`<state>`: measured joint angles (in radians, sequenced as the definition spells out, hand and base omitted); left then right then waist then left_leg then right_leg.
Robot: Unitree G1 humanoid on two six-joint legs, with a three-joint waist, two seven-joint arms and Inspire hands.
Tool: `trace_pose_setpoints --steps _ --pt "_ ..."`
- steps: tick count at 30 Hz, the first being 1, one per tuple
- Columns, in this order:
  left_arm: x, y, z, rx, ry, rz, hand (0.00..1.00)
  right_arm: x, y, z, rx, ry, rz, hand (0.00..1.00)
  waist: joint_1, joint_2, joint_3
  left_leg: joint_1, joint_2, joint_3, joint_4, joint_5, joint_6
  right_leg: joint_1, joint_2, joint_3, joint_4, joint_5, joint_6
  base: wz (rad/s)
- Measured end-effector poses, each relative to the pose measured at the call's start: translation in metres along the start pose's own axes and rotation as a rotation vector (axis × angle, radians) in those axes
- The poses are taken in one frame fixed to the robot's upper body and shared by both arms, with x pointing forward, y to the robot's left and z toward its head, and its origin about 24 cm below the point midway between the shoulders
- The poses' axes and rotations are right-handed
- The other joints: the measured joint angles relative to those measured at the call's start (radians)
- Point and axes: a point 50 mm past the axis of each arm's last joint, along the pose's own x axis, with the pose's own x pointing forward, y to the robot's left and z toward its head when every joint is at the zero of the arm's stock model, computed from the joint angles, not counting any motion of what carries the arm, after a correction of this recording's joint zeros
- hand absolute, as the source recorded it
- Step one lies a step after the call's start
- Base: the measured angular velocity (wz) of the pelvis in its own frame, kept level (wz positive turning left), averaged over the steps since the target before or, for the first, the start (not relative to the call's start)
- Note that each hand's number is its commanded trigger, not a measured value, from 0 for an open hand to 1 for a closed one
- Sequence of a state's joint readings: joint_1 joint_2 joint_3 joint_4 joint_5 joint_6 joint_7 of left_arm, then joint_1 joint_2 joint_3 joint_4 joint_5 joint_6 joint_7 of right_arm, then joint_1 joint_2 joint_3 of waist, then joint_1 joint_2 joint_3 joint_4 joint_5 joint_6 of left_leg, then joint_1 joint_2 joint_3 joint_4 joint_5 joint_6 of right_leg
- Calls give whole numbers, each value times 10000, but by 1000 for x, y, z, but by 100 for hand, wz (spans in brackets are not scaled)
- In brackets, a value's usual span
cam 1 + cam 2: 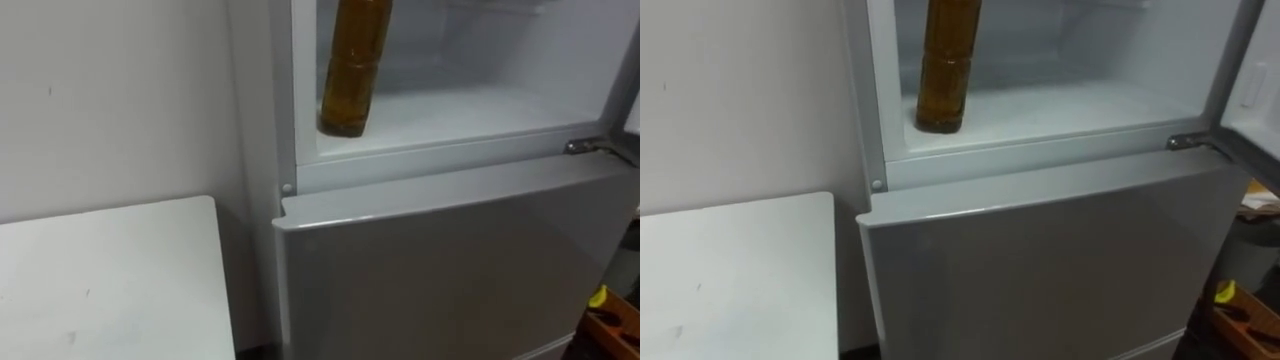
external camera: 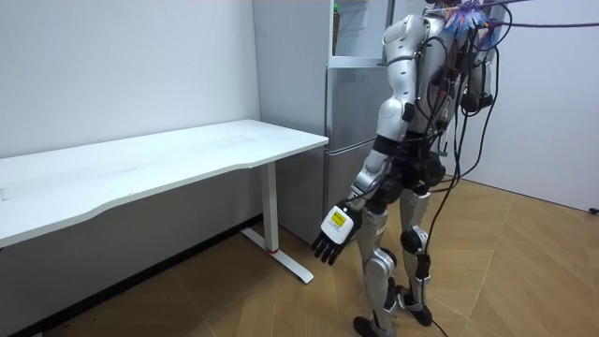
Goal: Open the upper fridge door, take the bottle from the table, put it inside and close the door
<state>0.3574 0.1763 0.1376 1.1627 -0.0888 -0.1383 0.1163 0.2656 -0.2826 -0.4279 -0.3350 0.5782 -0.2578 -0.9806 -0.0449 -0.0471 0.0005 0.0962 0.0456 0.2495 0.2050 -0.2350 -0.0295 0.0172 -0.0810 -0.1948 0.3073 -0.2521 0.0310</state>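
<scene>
The bottle [image 1: 352, 70] is seen upright inside the upper fridge [image 1: 480, 110], at the frame's upper centre; the left hand [image 2: 334, 234] is hung low, fingers relaxed, nothing held

White table [image 1: 110, 280], pale wall [image 1: 110, 90], wooden floor [image 2: 524, 271]

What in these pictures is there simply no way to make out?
1. Bottle: its neck and cap are cut off by the top edge of both eye views.
2. Upper fridge compartment: its upper part is cut off by the same edge.
3. Yellow item, low at the right of the eye views: too small to name.
4. Fridge in the room view: the robot's body partly covers it.
</scene>
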Motion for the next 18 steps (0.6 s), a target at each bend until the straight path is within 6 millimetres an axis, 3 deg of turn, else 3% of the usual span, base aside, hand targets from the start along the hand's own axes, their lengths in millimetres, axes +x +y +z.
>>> trace_pose_setpoints --steps 18 --pt "-1 -3 -5 268 165 -514 0 -28 20 -7 -1863 -1209 1946 0 233 -6 8 -133 0 127 122 3 6 -302 -6 211 176 5 -30 -3"
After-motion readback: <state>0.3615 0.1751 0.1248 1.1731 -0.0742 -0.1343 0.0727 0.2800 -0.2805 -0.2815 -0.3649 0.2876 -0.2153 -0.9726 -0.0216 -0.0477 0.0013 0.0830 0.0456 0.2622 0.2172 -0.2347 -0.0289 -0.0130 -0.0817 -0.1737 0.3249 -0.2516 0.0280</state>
